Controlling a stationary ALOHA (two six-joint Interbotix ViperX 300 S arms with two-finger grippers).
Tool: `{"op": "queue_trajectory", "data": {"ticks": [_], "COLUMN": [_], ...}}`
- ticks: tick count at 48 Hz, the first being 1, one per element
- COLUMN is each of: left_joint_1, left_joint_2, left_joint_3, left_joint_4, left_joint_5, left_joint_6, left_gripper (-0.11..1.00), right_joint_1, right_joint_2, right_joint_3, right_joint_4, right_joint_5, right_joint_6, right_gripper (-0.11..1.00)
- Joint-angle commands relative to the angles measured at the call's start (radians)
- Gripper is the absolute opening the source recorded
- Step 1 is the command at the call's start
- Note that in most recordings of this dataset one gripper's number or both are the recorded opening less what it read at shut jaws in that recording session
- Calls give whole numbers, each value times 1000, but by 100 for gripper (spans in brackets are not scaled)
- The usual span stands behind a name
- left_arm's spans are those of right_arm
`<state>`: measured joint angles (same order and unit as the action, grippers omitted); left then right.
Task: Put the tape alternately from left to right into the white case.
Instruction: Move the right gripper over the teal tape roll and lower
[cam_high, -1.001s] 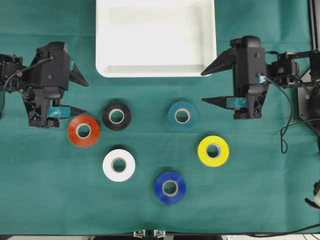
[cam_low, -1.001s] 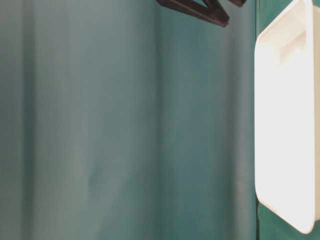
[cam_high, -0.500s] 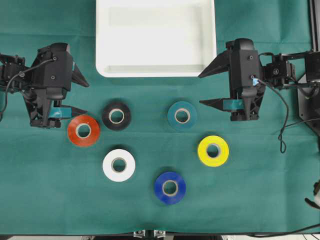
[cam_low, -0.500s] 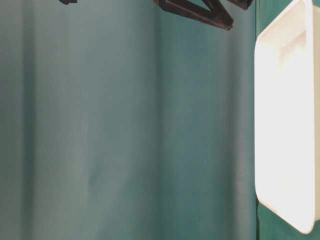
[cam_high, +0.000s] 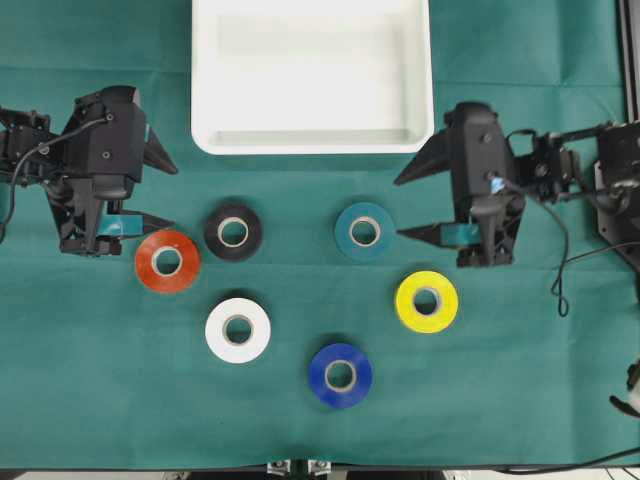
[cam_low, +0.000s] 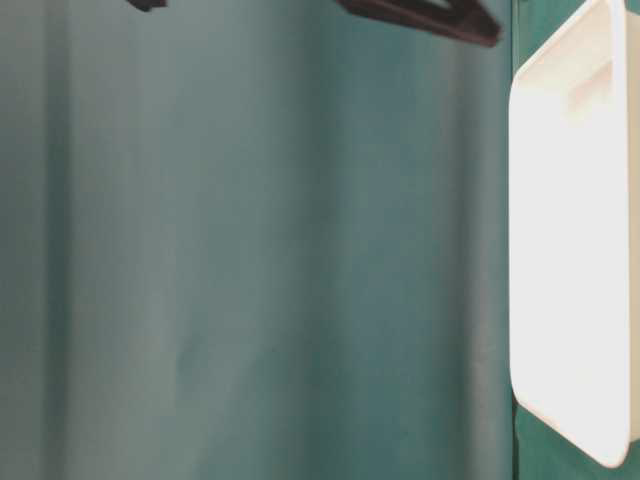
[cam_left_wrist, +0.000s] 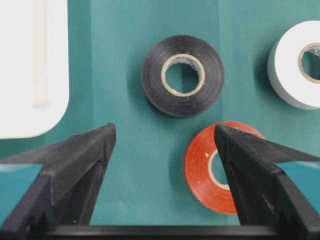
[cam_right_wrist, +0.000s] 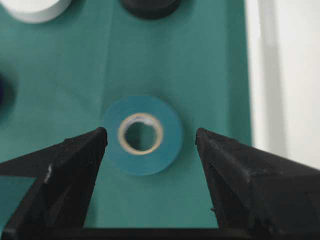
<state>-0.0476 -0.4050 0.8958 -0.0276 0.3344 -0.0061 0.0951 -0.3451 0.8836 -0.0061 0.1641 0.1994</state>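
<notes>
My right claw is spread wide and holds nothing. In its wrist view the teal roll lies flat between the two fingertips, a little ahead of them and not touched, so I judge this claw is lined up on that roll for a straddling pinch. From overhead the teal roll sits just beside the claw, with the yellow roll near it below and the blue roll lower down, toward the middle.

My left claw is spread just as wide and also empty. Its wrist view shows the black roll ahead between the fingers, the red roll partly under the right-hand finger, and the white roll off at the edge. Overhead, the red roll lies just beside this claw, the black roll next to it and the white roll below.

The case rests at the far edge of the worktop, between the two arms and apart from every roll. What I can see of it holds no tape, so the task looks to be at its start. All six rolls lie flat with cores upward, three nearer each arm, which suits taking turns. The table-level view shows only green cloth, the case rim and dark finger tips at the top.
</notes>
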Motion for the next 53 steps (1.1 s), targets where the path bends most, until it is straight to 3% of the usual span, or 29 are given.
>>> {"op": "queue_trajectory", "data": {"ticks": [1, 12, 53], "left_joint_1": [-6, -6, -6], "left_joint_2": [-5, -5, -3], "left_joint_3": [-25, -21, -18], "left_joint_4": [-2, -2, -2], "left_joint_5": [-6, -5, -5], "left_joint_6": [0, 0, 0], "left_gripper": [88, 88, 88], "right_joint_1": [25, 57, 58], "right_joint_2": [20, 98, 299], "right_joint_3": [-34, -69, -138], "right_joint_4": [0, 0, -2], "right_joint_5": [-8, -3, 9], "right_joint_6": [18, 67, 74], "right_gripper": [81, 81, 81]}}
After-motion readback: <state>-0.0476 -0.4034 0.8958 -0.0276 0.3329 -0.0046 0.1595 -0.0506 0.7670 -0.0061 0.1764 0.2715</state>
